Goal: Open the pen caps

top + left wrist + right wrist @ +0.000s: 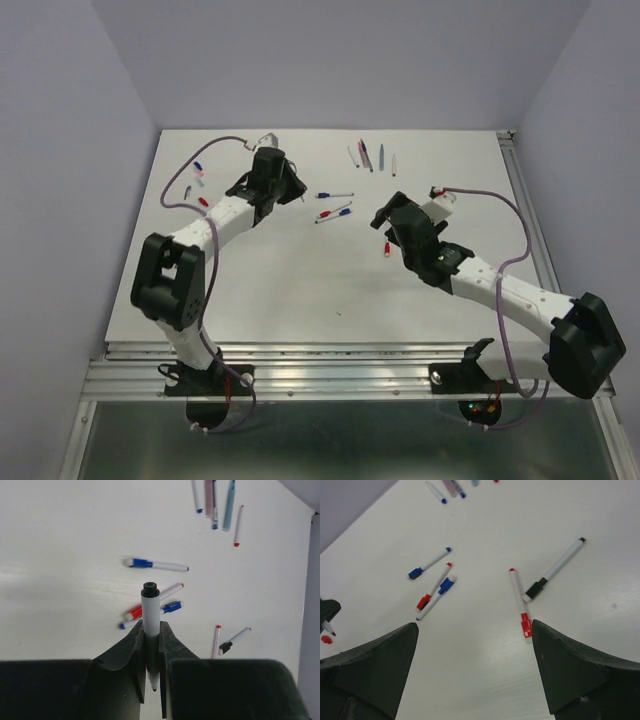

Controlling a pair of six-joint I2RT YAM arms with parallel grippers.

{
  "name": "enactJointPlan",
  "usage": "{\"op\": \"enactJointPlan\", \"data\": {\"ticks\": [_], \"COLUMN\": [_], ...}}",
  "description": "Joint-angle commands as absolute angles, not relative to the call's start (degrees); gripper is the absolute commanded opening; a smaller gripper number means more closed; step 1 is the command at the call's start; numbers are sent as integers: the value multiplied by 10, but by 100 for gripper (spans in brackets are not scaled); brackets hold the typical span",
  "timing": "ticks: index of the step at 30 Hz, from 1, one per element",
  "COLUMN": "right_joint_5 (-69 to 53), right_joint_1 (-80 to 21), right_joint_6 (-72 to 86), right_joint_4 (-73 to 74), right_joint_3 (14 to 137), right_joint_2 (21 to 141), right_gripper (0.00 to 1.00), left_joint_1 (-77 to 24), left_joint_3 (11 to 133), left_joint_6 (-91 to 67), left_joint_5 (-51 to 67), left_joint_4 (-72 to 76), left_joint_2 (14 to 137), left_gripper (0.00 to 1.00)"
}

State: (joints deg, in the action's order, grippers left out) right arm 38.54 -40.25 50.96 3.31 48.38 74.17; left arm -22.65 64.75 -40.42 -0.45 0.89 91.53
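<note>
Two pens [517,587] lie on table [470,680] under wide-open right gripper [474,630], red cap [526,627] and black cap [536,589] on; left gripper [151,635] pinches a white pen [150,607] upright. Pinch cap only, square, not barrel.

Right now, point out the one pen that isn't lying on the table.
The pen clamped in the left claw, its black end sticking out past the fingers. All the rest lie flat on the table.

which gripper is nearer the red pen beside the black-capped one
Right. The right gripper hangs open above the red pen; the left gripper, clamping a white pen, is far off leftward.
</note>
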Motion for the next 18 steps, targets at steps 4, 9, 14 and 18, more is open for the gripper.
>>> {"op": "enactJointPlan", "data": {"ticks": [4,9,14,18], "right_joint_5": [565,601,626,621], "right_joint_1": [-404,-403,-402,-400], "right_joint_6": [616,648,652,637], "right_joint_4": [148,156,151,127], "right_joint_3": [414,380,372,363], "right_joint_2": [649,638,646,653], "right_gripper": [100,100,100,100], "left_joint_1": [-261,-280,-301,-302], "left_joint_3": [949,1141,1307,1346], "left_joint_6": [-353,-339,-349,-373], "left_joint_5": [121,158,171,156], "left_joint_4": [22,1,1,1], "left_joint_2": [1186,1330,1457,1504], "left_gripper": [0,0,4,9]}}
